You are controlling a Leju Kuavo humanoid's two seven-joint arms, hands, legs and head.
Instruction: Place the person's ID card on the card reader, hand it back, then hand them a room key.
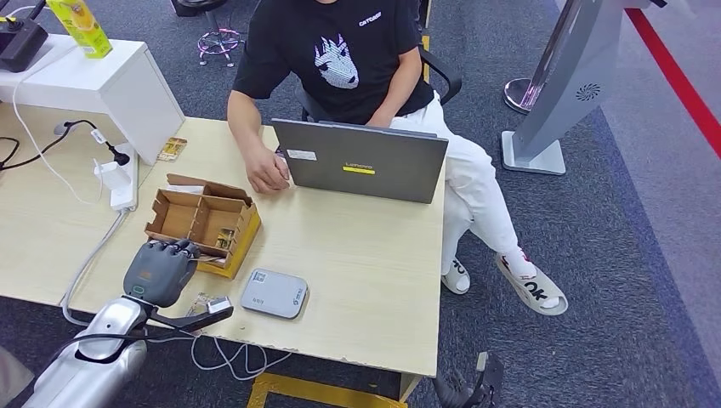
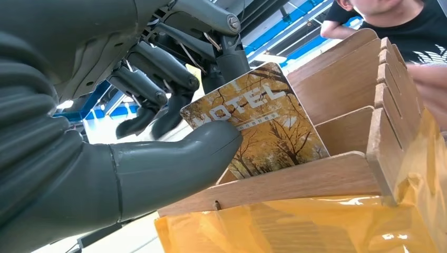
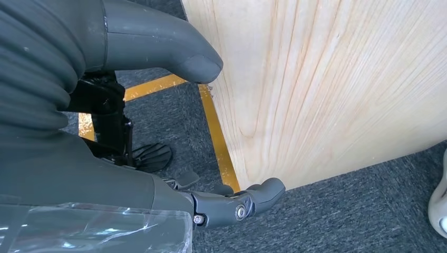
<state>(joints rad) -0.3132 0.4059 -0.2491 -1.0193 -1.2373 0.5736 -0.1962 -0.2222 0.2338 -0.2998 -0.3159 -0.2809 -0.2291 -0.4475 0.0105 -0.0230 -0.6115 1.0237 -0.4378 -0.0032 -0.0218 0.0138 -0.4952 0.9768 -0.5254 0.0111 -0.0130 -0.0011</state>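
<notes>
A room key card printed with yellow trees and the word HOTEL stands in a compartment of the wooden box. My left hand reaches into the box's near end. Its thumb presses the card's face while the dark fingers curl behind the card's top edge, so the card is pinched. The grey card reader lies flat on the table just right of that hand, with nothing on it. My right hand hangs beside the table's edge, fingers apart and holding nothing.
A person in a black T-shirt sits behind the table, one hand resting by an open grey laptop. The box sits on a yellow base. White cables run along the table's left side. A white shelf stands at the back left.
</notes>
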